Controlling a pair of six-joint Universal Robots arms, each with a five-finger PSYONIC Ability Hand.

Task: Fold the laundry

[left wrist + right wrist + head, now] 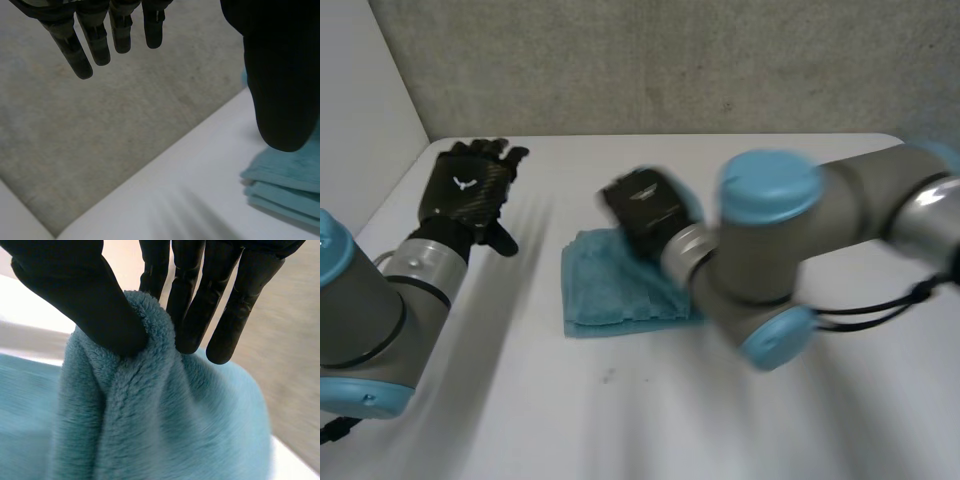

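Teal towel, soft and light, lies folded on the table's middle. The right hand pinches a bump of it; a corner may hold better. The left hand hangs open and empty near the far left corner.

The white bench is flat and bare over most of its top; a teal towel lies on it about midway between the left and right edges, somewhat nearer the far edge than the near one; the towel is folded into a rough square, its stacked layers resting flat on the bench; one part of the towel rises in a bunched ridge; a small dark mark sits on the bench just nearer than the towel.
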